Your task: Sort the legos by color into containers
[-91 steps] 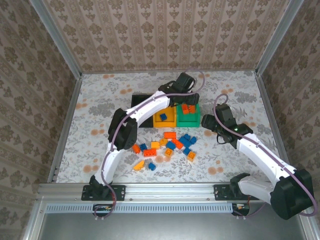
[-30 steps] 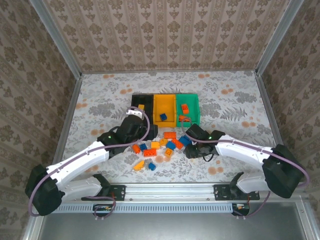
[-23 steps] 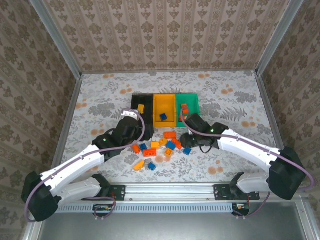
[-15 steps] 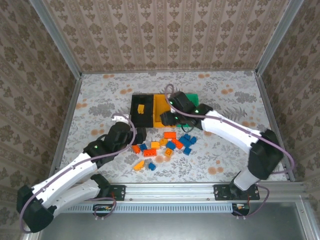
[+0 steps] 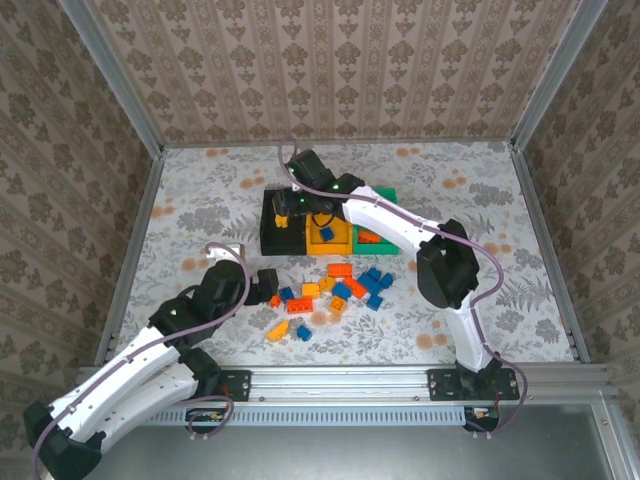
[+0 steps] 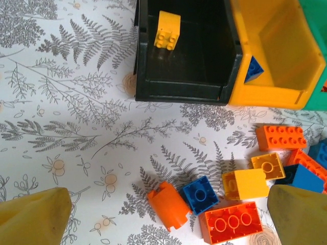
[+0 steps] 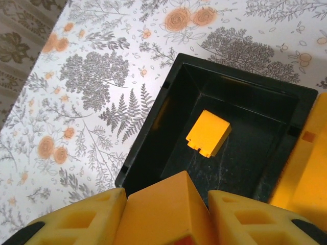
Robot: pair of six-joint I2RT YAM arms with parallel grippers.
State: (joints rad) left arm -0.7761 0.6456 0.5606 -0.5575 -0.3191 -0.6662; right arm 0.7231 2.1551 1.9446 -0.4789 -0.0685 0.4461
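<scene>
Loose blue, orange-red and yellow-orange legos (image 5: 335, 292) lie in front of the containers. These are a black bin (image 5: 268, 240), a yellow bin (image 5: 335, 240) and a green bin (image 5: 386, 194) joined in a row. My right gripper (image 7: 166, 219) hangs over the black bin (image 7: 148, 148), opening around a yellow-orange brick (image 7: 168, 209). Another yellow brick (image 7: 208, 132) lies on that bin's floor. My left gripper (image 6: 168, 219) stands wide open just above the left end of the pile, over an orange rounded piece (image 6: 168, 204) and a blue brick (image 6: 201, 194). A blue brick (image 6: 253, 69) sits in the yellow bin (image 6: 276, 56).
The right arm stretches across the yellow and green bins and hides part of them. An orange-red brick (image 6: 230, 222), a yellow brick (image 6: 245, 184) and a long orange brick (image 6: 281, 137) lie near the left gripper. Patterned tabletop lies bare to the left of the bins.
The right arm has lifted from the pile and swung back-left over the black bin with the yellow-orange brick. The left arm has drawn back toward the near left, its gripper still open.
</scene>
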